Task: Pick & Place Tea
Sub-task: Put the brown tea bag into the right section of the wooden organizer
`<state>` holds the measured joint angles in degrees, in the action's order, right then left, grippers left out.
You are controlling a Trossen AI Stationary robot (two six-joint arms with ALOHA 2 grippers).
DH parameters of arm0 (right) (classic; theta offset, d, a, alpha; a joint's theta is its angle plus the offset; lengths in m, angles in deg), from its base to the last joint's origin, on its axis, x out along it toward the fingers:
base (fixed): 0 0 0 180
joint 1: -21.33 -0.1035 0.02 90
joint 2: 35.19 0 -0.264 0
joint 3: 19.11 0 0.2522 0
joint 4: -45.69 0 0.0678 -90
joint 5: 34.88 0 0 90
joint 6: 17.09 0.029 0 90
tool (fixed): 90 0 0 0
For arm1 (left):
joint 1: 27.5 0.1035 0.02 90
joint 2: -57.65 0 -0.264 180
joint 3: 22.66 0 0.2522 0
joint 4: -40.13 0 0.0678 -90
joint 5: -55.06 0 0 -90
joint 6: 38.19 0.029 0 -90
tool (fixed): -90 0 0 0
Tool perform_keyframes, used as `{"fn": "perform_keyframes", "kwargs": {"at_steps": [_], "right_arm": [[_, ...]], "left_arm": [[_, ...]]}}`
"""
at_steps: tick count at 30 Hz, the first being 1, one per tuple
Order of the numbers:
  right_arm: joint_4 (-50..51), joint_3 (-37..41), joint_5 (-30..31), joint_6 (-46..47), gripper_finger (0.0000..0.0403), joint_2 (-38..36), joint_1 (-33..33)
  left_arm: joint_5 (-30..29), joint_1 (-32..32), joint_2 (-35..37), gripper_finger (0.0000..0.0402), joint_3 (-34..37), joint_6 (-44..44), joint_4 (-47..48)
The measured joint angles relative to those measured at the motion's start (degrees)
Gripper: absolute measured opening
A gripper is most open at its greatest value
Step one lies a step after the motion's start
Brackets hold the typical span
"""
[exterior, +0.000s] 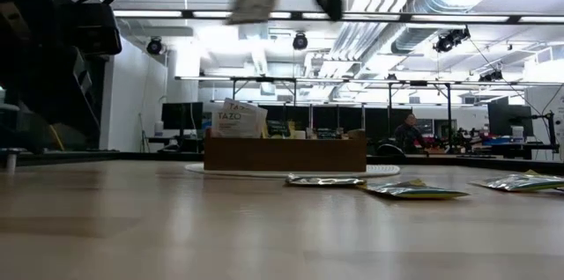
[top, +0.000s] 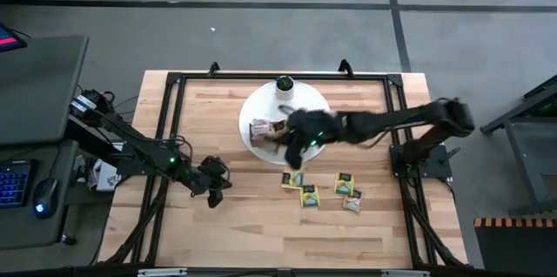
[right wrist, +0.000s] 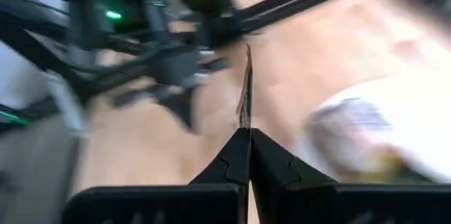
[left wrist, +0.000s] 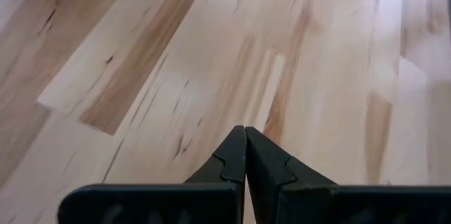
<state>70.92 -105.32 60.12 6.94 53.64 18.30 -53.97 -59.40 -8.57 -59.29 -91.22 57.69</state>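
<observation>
Several green-and-yellow tea sachets [top: 308, 195] lie flat on the wooden table, right of centre; the low view shows them [exterior: 414, 191] in front of the brown wooden tray [exterior: 286, 152]. More sachets [exterior: 238, 121] stand in the tray, which rests on a white round plate [top: 252, 107]. My right gripper [right wrist: 248, 131] hovers over the plate [top: 296, 138], shut on one sachet [exterior: 251, 3] high above the table. My left gripper [left wrist: 245, 129] is shut with nothing in it, above bare wood at the table's left [top: 216, 192]. My right gripper pinches the sachet's near edge [right wrist: 245, 115] between its two fingertips. The sachet appears edge-on and sticks out forward beyond the fingers. It is lifted clear, well above the table and tray.
A small white cylinder with a dark green top [top: 284, 84] stands at the plate's far rim. A black metal frame [top: 174, 81] runs round the table's far and side edges. Bare wood lies along the near side of the table [top: 261, 233].
</observation>
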Motion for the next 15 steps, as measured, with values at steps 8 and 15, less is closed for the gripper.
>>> {"fn": "perform_keyframes", "kwargs": {"at_steps": [8, 15], "right_arm": [[14.3, 0.0, 7.4, -18.6, 0.0000, -11.6, 4.9], [21.5, 0.7, 7.4, -27.5, 0.0000, -12.2, 9.2]], "left_arm": [[-1.7, 0.0, 0.0, 0.0001, 0.0, -0.6, -1.0], [-4.0, 0.0, 0.0, 0.0001, 0.0, -3.0, -1.2]]}}
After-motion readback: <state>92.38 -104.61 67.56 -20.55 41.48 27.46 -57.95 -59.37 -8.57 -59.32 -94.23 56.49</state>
